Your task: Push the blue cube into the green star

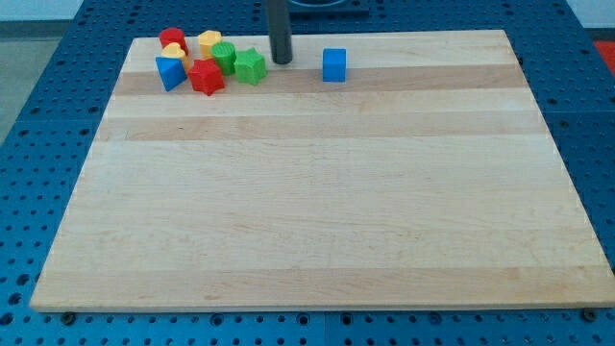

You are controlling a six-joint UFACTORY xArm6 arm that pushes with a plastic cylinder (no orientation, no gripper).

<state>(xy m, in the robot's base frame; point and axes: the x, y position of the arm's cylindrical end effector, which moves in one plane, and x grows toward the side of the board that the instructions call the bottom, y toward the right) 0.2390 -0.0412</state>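
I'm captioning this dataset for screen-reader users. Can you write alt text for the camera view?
A dark rod's tip rests near the top edge of a wooden board, between a green star on its left and a lone blue cube on its right, touching neither. The star sits at the right end of a cluster of red, yellow, green and blue blocks.

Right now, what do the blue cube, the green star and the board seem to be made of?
Blue cube: probably plastic; flat uniform colour, slight sheen.
Green star: likely the same plastic, matte-glossy.
Board: wood; pale grain bands, smooth finish.
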